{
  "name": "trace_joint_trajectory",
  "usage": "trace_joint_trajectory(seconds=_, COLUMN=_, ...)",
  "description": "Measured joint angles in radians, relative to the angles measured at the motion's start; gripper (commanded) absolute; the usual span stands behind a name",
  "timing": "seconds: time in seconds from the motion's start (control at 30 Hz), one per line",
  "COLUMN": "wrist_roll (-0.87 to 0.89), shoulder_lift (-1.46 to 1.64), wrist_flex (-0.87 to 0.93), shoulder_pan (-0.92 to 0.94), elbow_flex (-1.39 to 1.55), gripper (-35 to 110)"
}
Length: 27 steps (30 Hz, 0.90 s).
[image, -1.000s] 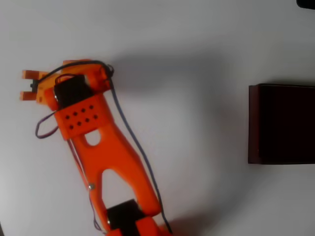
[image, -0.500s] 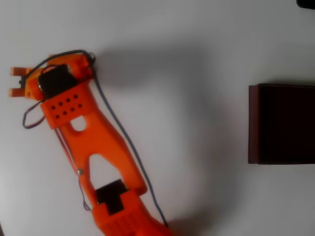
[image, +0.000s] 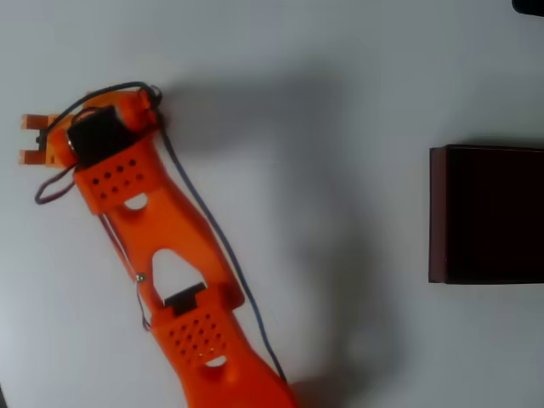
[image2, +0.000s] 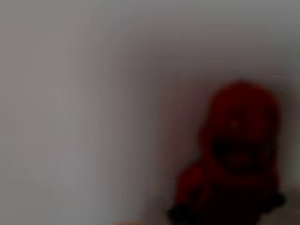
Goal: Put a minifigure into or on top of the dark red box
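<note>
The dark red box (image: 489, 214) sits on the bench (image: 340, 102), nothing visible inside (near-black interior). Far left of it, the jaws (image: 31, 139) stand apart. The blurred minifigure (image2: 236, 154) looms in the wrist view.

I see a plain white bench (image: 340, 68). A big dark red box (image: 489, 212) with a black inside sits on it at the right edge of the overhead view. In the wrist view a tiny red toy figure (image2: 236, 154) stands on the white top, very blurry.
</note>
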Motion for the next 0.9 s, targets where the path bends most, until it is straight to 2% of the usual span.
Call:
trace_joint_trajectory(seconds=0.53, wrist_roll=-0.077, shoulder_lift=0.0, wrist_flex=0.006, shoulder_pan=0.003, elbow_flex=0.003, gripper=21)
trace_joint_trajectory(seconds=0.9, wrist_roll=-0.12, shoulder_lift=0.002, wrist_flex=0.006, shoulder_pan=0.069, elbow_flex=0.031, gripper=21)
